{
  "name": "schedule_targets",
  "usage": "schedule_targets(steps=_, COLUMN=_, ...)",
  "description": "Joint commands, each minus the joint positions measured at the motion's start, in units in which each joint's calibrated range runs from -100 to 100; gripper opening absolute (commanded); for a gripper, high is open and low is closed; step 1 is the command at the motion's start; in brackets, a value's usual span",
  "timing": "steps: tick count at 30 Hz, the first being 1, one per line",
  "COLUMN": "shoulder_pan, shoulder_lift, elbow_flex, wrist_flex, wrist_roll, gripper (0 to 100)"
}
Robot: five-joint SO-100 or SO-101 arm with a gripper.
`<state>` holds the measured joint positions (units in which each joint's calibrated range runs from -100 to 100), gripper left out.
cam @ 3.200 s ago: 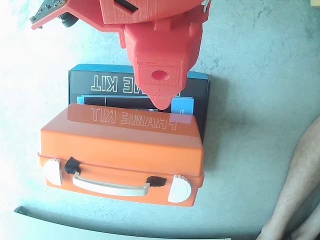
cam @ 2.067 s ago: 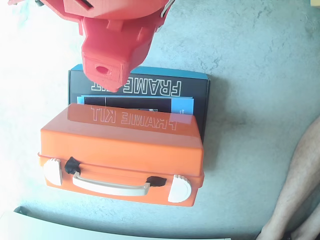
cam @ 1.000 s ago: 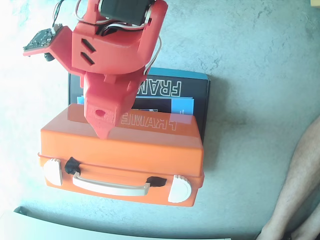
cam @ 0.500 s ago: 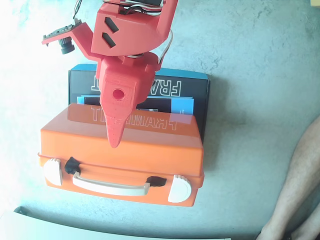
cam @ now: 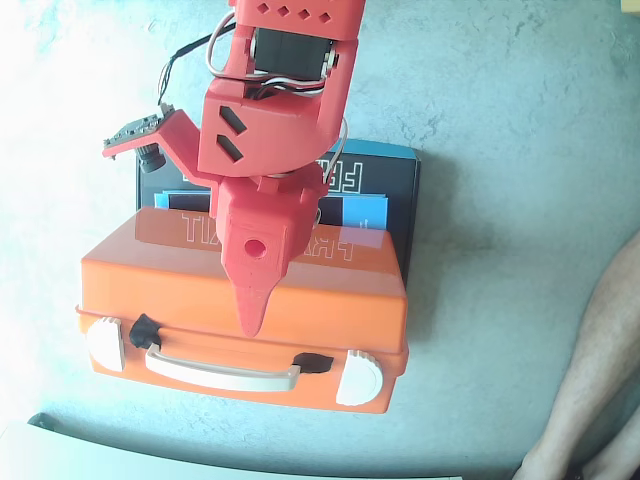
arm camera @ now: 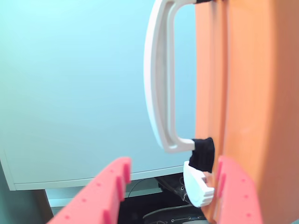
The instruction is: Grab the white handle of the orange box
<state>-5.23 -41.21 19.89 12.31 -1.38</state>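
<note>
One pale grey floor [cam: 520,120] carries the orange box [cam: 200,285], white handle [cam: 222,374] facing the near side. Red tool [arm camera: 170,186] hovers above, spread wide, holding nothing. Dark box [cam: 395,190] behind is mostly hidden.

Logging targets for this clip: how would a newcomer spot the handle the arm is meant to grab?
Find the orange box under the red arm in the fixed view. On its front edge sits the white handle, a long curved bar on black hinges. The white latches flanking it are short rounded tabs, not a bar.
</note>
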Motion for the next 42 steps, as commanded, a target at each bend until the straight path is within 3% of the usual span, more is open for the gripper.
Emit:
schedule_targets(steps=1, shoulder_pan=0.08, shoulder_lift=5.91, elbow_flex=-2.13, wrist_flex=0.38, wrist_roll=0.26, gripper=22)
schedule_targets(steps=28, shoulder_pan=-0.15, shoulder_lift=33.91, elbow_flex=-29.42, wrist_flex=0.3, wrist_roll=-0.1, gripper=21)
schedule_targets(steps=42, shoulder_pan=1.4, shoulder_lift=55.93, elbow_flex=-57.42, wrist_flex=0.97, wrist_roll=-1.2, gripper=21)
